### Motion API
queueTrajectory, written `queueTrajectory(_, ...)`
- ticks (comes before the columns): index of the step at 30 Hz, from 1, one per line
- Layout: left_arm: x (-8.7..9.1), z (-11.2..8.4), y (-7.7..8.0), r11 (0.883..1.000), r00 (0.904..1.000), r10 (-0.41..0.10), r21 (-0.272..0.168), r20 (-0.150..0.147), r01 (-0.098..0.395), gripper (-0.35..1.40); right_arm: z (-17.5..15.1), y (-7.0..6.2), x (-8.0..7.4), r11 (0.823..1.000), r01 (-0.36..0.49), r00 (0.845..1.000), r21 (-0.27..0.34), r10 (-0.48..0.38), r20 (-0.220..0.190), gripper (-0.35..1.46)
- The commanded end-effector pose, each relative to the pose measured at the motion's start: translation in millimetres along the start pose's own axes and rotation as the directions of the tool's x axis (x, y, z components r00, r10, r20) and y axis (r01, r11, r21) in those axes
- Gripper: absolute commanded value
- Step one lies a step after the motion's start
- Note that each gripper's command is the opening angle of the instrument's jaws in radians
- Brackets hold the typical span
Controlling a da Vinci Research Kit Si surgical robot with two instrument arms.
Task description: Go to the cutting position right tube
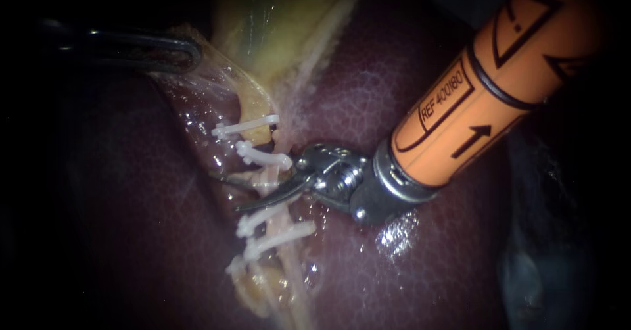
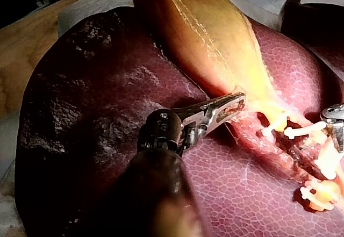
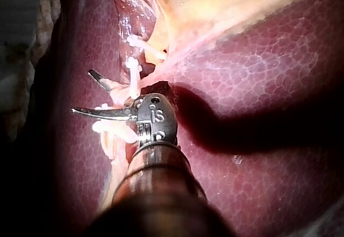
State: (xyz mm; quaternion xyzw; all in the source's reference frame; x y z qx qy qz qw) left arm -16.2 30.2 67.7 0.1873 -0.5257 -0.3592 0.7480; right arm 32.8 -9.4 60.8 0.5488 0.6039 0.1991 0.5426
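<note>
The curved blades of the right instrument [image 1: 225,192] are seen spread apart on either side of a pale tube [image 1: 266,187], a clear gap showing between them in the endoscope view and again in the right wrist view [image 3: 81,91]. Whether the blades touch the tube cannot be told. The tube is crossed by four white clips: an upper pair [image 1: 253,139] just above the blades and a lower pair [image 1: 269,228] just below them, so that the blades are placed between the two pairs. Whether this is the right tube cannot be made out.

The jaws of the left instrument [image 2: 236,103] are pressed onto the lower edge of the gallbladder [image 2: 204,38], which is pinched between them just beside the upper clips. In the endoscope view that instrument [image 1: 187,54] is seen dimly, with thin, glistening tissue drawn up to it.

The yellowish gallbladder [image 1: 276,21] is shown lying along the dark red liver [image 1: 368,93]. The liver is bordered by white cloth [image 2: 80,11] on a wooden bench [image 2: 27,43].
</note>
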Motion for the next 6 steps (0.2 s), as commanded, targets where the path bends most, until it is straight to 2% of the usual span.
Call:
queueTrajectory(1,0.0,0.0,0.0,1.0,1.0,0.0,0.0,0.0,0.0,-0.35,0.0,0.0,0.0,1.0,0.0,1.0,0.0,0.0,0.0,1.17)
queueTrajectory(6,0.0,0.0,0.0,1.0,1.0,0.0,0.0,0.0,0.0,-0.35,-0.1,0.0,-0.1,1.0,0.0,1.0,0.001,0.0,0.002,1.15)
